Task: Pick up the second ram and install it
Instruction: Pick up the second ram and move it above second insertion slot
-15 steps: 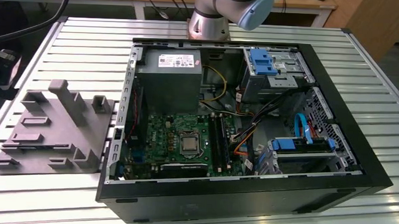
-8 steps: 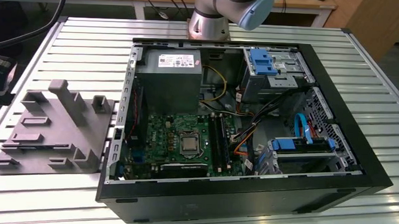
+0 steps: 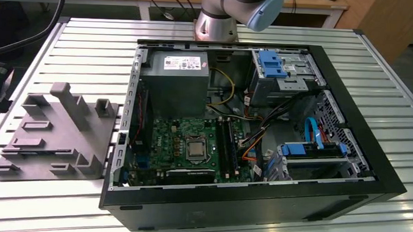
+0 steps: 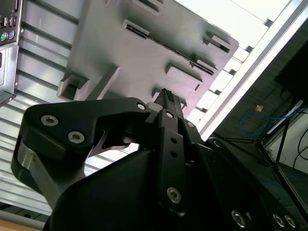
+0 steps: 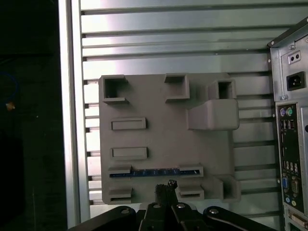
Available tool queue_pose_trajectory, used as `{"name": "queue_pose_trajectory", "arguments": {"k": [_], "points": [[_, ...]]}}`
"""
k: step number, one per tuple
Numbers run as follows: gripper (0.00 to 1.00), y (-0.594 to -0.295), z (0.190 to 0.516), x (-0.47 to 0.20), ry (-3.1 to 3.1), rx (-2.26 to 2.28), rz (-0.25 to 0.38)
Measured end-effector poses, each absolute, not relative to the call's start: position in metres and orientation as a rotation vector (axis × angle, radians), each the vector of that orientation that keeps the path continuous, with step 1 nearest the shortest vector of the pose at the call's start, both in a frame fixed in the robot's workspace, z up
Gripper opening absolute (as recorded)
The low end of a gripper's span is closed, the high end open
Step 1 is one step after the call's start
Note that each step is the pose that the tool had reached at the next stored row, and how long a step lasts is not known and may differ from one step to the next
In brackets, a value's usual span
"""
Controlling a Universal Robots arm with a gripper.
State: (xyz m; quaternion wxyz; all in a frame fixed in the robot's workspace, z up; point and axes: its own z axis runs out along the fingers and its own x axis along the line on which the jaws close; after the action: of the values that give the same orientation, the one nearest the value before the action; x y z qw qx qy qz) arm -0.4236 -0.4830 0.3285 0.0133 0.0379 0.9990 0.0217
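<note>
Fingers (image 5: 160, 193) together — near second ram (image 5: 154, 172)

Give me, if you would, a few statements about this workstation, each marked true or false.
1. The computer case is open, with its motherboard exposed. True.
2. The second ram lies in a slot of the grey fixture. True.
3. The gripper is carrying the ram over the motherboard. False: it is above the fixture, close to the ram, which lies in its slot.
4. The fixture stands at the exterior view's right of the case. False: in that view it stands at the case's left, on the slotted table.
</note>
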Motion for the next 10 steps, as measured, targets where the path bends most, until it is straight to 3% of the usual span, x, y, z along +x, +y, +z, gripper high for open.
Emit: {"name": "queue_pose_trajectory", "arguments": {"k": [10], "points": [[0.10,-0.4831,0.3283,-0.4240,3.112,0.118,0.068]]}}
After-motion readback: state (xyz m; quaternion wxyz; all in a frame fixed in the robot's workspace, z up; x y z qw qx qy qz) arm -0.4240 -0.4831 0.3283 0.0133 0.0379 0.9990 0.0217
